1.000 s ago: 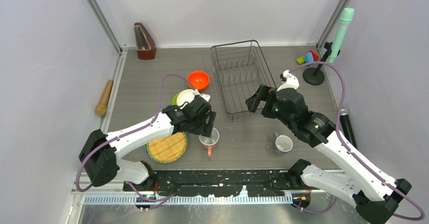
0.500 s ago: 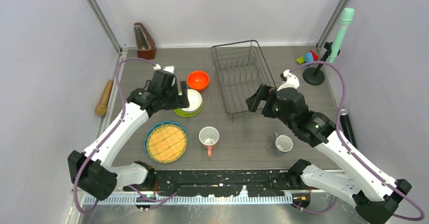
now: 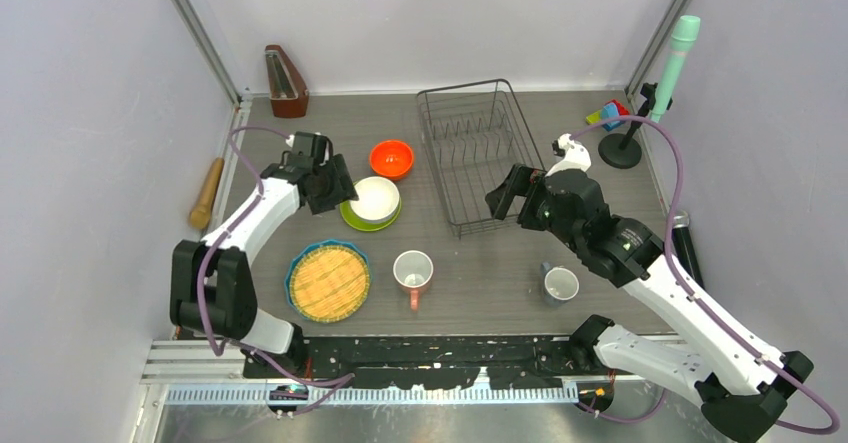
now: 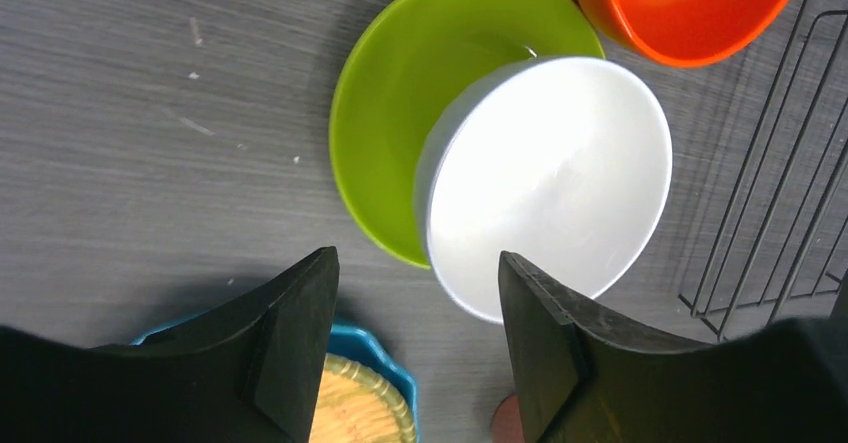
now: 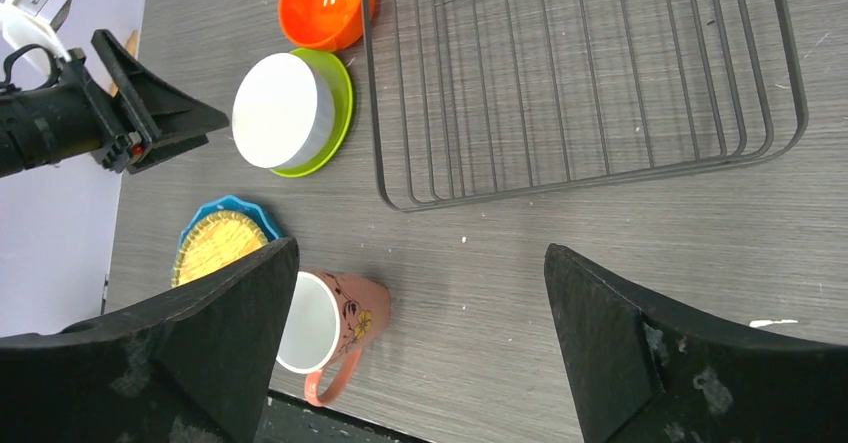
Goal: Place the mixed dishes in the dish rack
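The white bowl [image 3: 376, 198] sits on the lime-green plate [image 3: 352, 220], just near of the orange bowl [image 3: 391, 157]. My left gripper [image 3: 340, 184] is open and empty at the bowl's left side; in the left wrist view it [image 4: 415, 263] hovers above the bowl [image 4: 545, 183] and plate [image 4: 390, 113]. The blue-rimmed plate [image 3: 328, 281], pink floral mug [image 3: 413, 271] and grey-blue mug [image 3: 560, 284] stand near the front. My right gripper [image 3: 505, 198] is open and empty above the near edge of the empty dish rack [image 3: 477, 151]. The right wrist view [image 5: 420, 253] shows the rack [image 5: 570, 73] and the mug [image 5: 330, 323].
A wooden rolling pin [image 3: 207, 193] lies by the left wall. A brown metronome [image 3: 286, 81] stands at the back left. Toy blocks [image 3: 607, 114] and a mint-green cylinder on a black stand [image 3: 676, 58] are at the back right.
My left arm swung from above the pink mug back and left, and its gripper now sits beside the white bowl. The right arm has barely moved.
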You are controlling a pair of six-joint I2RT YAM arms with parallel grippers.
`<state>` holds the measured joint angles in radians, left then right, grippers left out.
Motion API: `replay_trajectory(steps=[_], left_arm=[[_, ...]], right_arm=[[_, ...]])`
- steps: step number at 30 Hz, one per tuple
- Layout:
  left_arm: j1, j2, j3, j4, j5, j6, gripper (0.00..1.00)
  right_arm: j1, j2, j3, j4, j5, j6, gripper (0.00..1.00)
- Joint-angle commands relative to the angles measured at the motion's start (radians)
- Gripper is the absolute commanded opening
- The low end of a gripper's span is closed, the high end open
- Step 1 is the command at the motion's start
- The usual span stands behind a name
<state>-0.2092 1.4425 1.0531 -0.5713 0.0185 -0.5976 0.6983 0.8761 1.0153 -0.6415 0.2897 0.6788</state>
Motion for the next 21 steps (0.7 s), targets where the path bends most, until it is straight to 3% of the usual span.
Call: replay_trajectory(steps=[1,8,10,12,13,18,21], left_arm=[[0.001,0.075,-0.003,0.142,0.056,-0.048,0.59],[0.000,0.137,-0.022,0.165,0.030,-0.076,0.48],[0.000,0.139,-0.039,0.188,0.053,-0.077,0.35],[0.001,0.140,-0.051,0.212,0.090,-0.070,0.04],[0.001,0.137,-0.050,0.216,0.107,-0.065,0.00],[0.000,0.053,-0.037,0.208,0.168,-0.051,0.00],[0.002,-0.002,-0.004,0.201,0.280,-0.052,0.00]], right_arm=[[0.003,0.006,0.041,0.002,0.005,-0.018,1.00],[0.003,0.039,0.038,-0.005,-0.020,-0.010,1.00],[0.003,0.053,0.038,-0.006,-0.032,-0.007,1.00],[0.003,0.065,0.039,-0.002,-0.042,-0.006,1.00],[0.003,0.072,0.039,0.001,-0.045,-0.006,1.00],[0.003,0.094,0.048,0.031,-0.093,-0.021,1.00],[0.003,0.110,0.053,0.055,-0.131,-0.028,1.00]])
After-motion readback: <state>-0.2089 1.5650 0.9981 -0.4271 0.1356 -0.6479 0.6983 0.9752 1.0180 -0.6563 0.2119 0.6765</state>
